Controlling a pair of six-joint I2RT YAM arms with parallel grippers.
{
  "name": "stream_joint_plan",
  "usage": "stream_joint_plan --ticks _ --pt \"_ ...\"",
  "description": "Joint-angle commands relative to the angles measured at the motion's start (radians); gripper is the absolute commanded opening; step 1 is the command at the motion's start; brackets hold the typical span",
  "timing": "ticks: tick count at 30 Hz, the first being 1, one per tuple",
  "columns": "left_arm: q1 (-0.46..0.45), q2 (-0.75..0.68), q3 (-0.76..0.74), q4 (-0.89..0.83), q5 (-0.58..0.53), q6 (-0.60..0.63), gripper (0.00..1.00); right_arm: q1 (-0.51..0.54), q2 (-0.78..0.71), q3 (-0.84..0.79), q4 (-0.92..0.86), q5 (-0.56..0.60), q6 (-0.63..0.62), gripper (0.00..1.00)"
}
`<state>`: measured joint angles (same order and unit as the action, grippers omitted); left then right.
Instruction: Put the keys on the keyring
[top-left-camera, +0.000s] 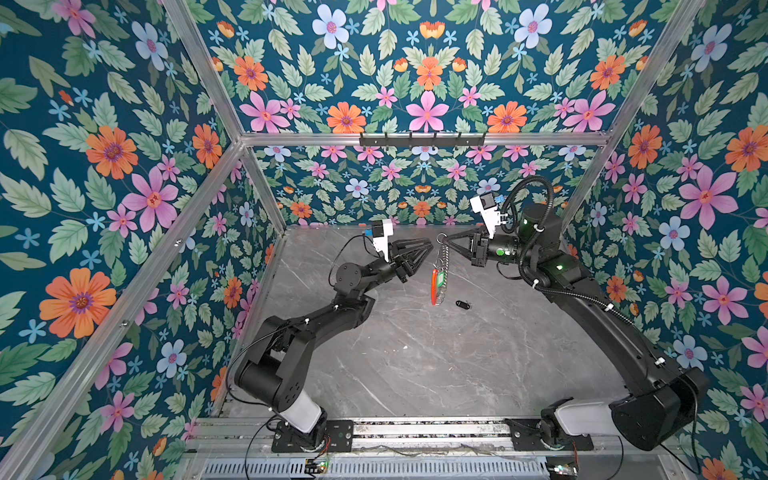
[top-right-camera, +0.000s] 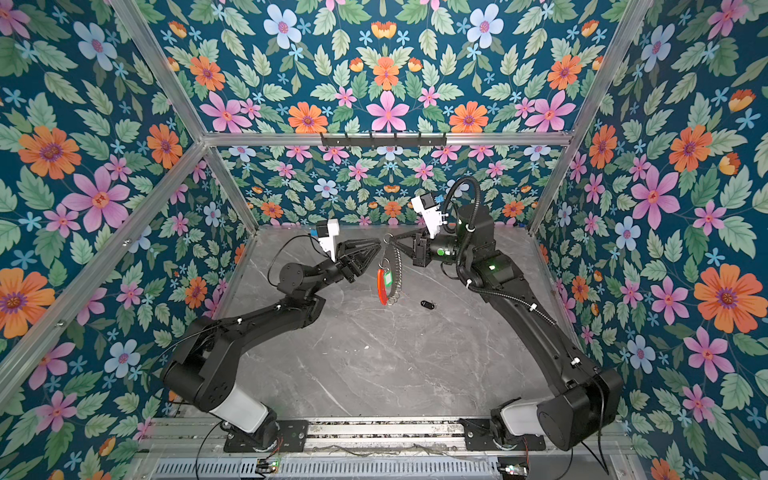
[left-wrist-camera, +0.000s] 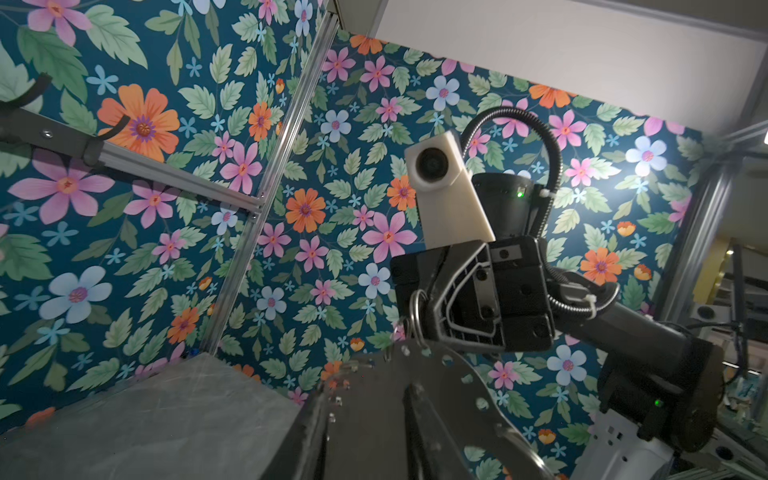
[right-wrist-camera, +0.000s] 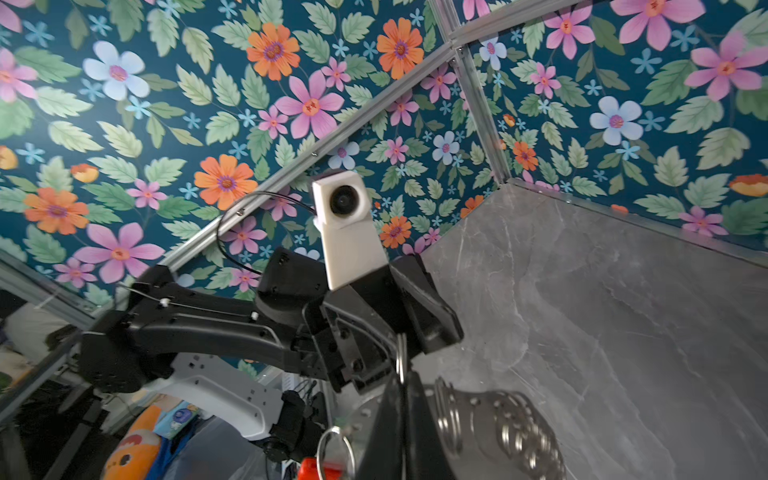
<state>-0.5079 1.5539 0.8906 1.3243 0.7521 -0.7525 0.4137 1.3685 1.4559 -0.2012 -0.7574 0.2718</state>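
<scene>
Keyring: grey hoop, red-orange arc, silver rings

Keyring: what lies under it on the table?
Only bare grey table shows below the keyring, which hangs from the right pincer. The black-fob key lies beside its lower end, not under. The hoop covers the spot directly behind it.

The keyring is grey metal with shiny silver split rings and a glossy red-orange arc. The counter is smooth, grey, veined and stone-like with a faint sheen. The black fob looks glossy.
</scene>
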Motion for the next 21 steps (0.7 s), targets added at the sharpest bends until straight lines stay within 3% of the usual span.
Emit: stream_joint_plan --ticks 1,5,10,14,21 --pt "0.018 -0.076 0.013 -0.336 0.072 0.269 0.34 0.012 0.017 0.067 -0.242 0.108 -0.243 0.0" --pt "0.019 -0.13 0.124 -0.785 0.108 0.604 0.33 0.064 0.055 0.15 -0.416 0.25 -0.414 0.0" --pt "0.019 -0.091 0.276 -1.114 0.207 0.864 0.31 0.113 0.111 0.23 -0.558 0.324 -0.511 0.0" --pt "0.019 -0.071 0.325 -1.191 0.265 0.942 0.29 0.129 0.106 0.223 -0.573 0.324 -0.532 0.0" --pt "0.019 -0.051 0.354 -1.214 0.306 0.949 0.28 0.135 0.089 0.192 -0.552 0.318 -0.544 0.0"
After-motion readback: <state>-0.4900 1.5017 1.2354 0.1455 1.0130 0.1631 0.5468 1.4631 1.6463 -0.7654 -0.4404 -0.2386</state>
